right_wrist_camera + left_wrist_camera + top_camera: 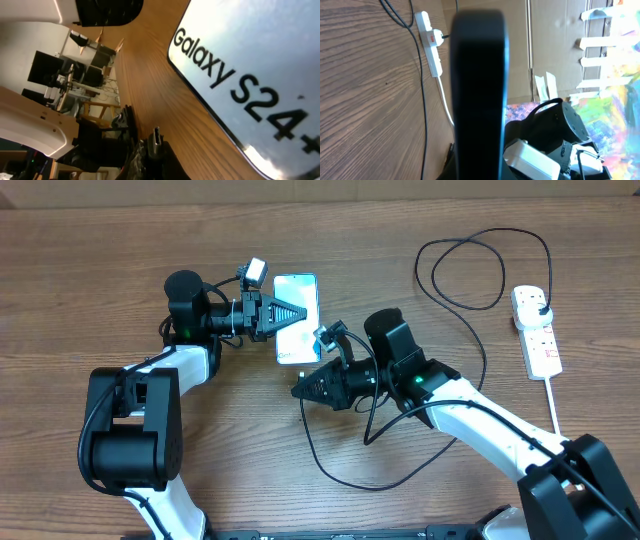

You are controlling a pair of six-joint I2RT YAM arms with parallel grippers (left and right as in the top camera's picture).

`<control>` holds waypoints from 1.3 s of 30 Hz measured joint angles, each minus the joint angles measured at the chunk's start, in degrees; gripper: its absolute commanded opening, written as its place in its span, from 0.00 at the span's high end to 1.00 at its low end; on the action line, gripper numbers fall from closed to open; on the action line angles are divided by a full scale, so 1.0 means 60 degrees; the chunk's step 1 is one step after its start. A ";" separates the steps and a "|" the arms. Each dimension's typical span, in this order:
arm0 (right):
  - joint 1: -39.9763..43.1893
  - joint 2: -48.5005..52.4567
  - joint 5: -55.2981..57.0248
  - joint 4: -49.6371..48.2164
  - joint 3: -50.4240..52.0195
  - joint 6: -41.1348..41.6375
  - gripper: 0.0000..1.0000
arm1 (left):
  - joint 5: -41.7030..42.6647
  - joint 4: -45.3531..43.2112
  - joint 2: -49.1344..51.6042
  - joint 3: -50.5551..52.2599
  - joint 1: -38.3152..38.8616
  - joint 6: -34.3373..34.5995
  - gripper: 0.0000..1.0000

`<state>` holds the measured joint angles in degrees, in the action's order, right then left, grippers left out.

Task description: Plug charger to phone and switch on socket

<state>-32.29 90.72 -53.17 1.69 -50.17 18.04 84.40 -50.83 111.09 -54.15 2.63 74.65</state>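
The phone (303,288) faces up with its light-blue screen showing. My left gripper (288,313) is shut on the phone's left long edge. In the left wrist view the phone (479,85) is a dark slab seen edge-on that hides the fingers. My right gripper (303,388) is shut on the charger connector (156,141), whose metal tip sticks out just short of the phone's near end (250,60). The black charger cable (340,470) loops back to a plug in the white socket strip (537,332) at the far right. The strip also shows in the left wrist view (431,42).
The cable makes a large loop (470,270) at the back right and a slack loop near the front edge. The strip's thick white cord (553,405) runs toward the front right. The right arm's wrist (400,355) lies just right of the phone.
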 measured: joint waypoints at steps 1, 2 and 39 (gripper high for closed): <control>0.0000 0.0000 -0.0025 -0.0011 0.0000 -0.0004 0.96 | -0.0004 -0.0011 0.0000 0.0000 0.0000 0.0033 0.96; 0.0000 0.0000 -0.0058 -0.0022 0.0000 0.0004 0.96 | 0.0000 -0.0025 0.0000 0.0000 0.0000 0.0040 0.96; -0.0178 0.0470 0.6499 0.2299 -0.0051 -0.1628 0.08 | -0.1792 0.1763 0.0007 0.0000 -0.0878 -0.1854 0.96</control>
<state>-33.36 93.54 -14.17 15.49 -50.48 8.27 73.65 -40.25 111.13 -54.15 -2.63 63.53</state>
